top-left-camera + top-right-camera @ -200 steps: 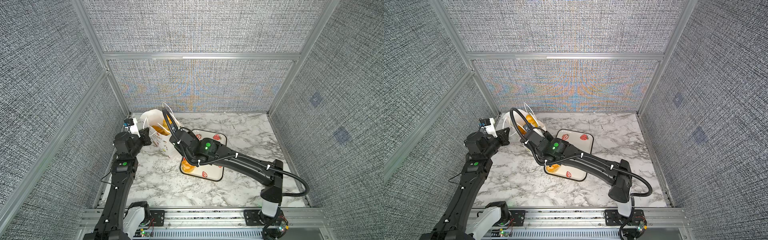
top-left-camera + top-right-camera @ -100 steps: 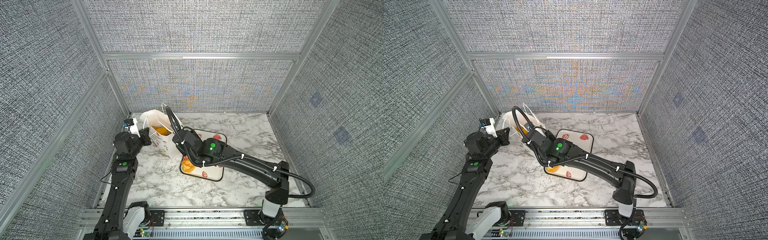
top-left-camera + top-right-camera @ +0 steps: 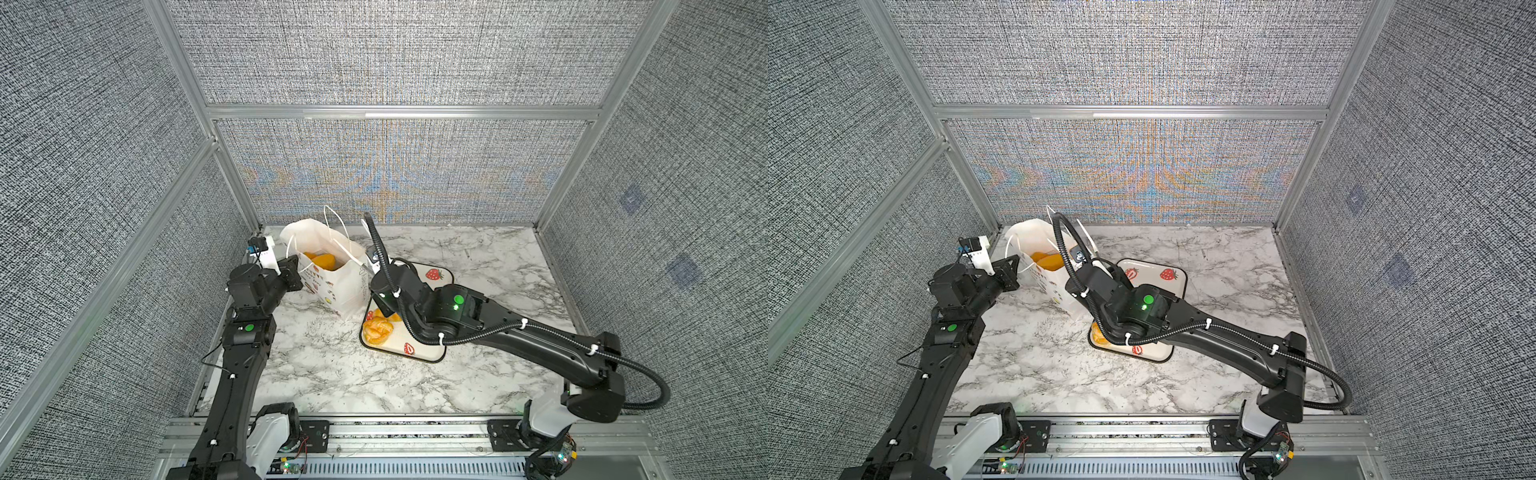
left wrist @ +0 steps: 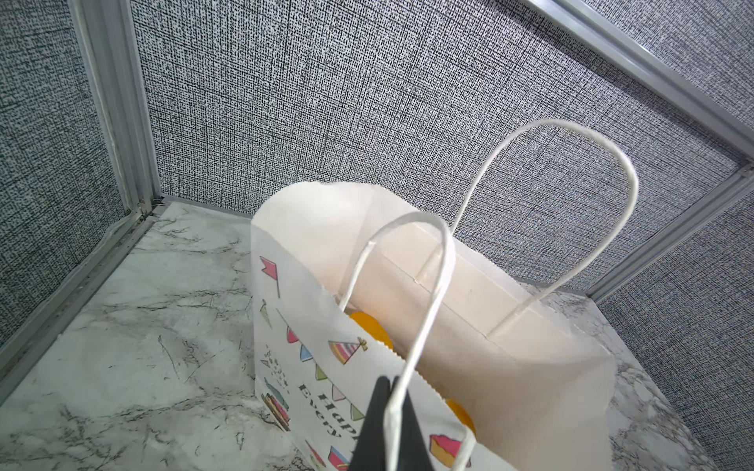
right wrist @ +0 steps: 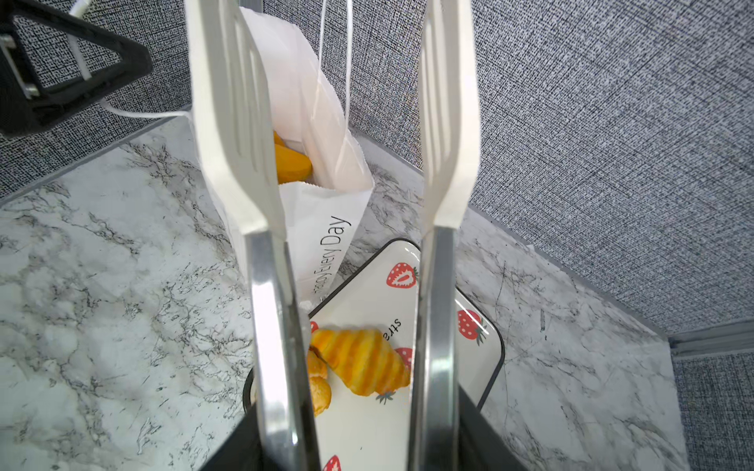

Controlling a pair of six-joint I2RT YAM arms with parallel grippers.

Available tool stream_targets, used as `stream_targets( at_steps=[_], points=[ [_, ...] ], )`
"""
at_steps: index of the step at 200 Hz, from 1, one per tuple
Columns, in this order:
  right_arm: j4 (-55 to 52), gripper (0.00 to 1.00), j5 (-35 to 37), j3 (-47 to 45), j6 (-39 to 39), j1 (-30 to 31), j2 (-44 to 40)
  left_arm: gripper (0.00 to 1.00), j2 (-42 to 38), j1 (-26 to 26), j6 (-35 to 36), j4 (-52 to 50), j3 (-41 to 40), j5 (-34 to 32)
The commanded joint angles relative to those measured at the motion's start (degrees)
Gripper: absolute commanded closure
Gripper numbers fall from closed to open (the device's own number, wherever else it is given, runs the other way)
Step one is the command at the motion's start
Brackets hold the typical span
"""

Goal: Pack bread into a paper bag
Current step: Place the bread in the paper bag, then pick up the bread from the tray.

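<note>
Croissant (image 5: pixel 361 361) and a roll (image 5: pixel 319 393) sit on the strawberry tray (image 5: pixel 495 359), with more bread (image 5: pixel 291 163) already inside the upright paper bag (image 3: pixel 336 282) just beside it. My left claw (image 4: pixel 389 391) pinches the bag's cord handle (image 4: pixel 428 285). My right claw (image 5: pixel 363 448) grips tongs (image 5: pixel 444 163), tips apart and empty. Next up: lower, straddle the croissant, squeeze.

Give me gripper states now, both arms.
Left gripper: closed on the bag handle.
Right gripper: closed on the tongs; tong tips apart, empty.

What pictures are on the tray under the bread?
Red strawberries on a white tray with a black rim, clearest in the right wrist view.
</note>
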Motion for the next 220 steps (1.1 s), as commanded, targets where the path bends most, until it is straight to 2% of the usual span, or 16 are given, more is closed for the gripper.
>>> stream_targets(
  at_steps=[1,91,160,220],
  points=[
    [1.36,0.48,0.73,-2.92,4.16,-0.02,-2.11,1.00,0.07,0.01,0.00,1.51,-0.18,0.38],
    [-2.19,0.49,-1.72,-15.42,13.55,-0.11,-7.33,1.00,0.53,0.03,-0.19,1.67,-0.22,0.56],
    [0.20,0.48,-10.31,-24.41,21.49,-0.11,-8.92,1.00,0.80,0.01,-0.31,1.86,-0.32,0.55],
    [1.80,0.49,-16.03,-29.04,25.00,0.48,-7.48,1.00,0.75,0.01,-0.18,1.73,-0.31,0.53]
  ],
)
